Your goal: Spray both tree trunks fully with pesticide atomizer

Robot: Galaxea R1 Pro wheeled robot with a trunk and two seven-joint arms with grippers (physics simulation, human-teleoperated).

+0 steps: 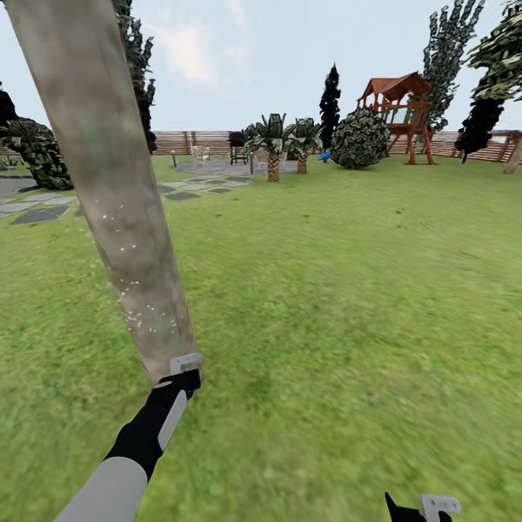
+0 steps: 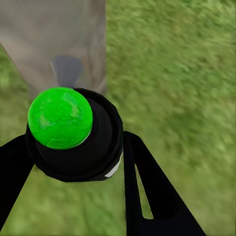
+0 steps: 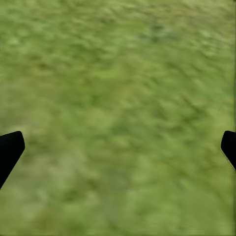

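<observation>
A thick, pale mottled tree trunk (image 1: 109,181) leans across the left of the head view, with pesticide (image 1: 134,293) as white specks on its lower part. My left gripper (image 1: 185,371) is at the foot of this trunk. In the left wrist view, the left gripper (image 2: 73,164) is shut on the pesticide atomizer (image 2: 83,147), a dark round body with a green dome and a small white part, pointed at the trunk (image 2: 54,39) close ahead. My right gripper (image 1: 426,509) hangs low at the right, and the right wrist view shows it (image 3: 118,147) open over bare grass.
Lawn (image 1: 348,290) stretches ahead to a brown slat fence (image 1: 196,141). Grey paving (image 1: 43,210) lies at left. Short palms (image 1: 274,148), a round bush (image 1: 360,138) and a wooden play tower (image 1: 402,109) stand far back. Another pale trunk (image 1: 514,156) shows at the right edge.
</observation>
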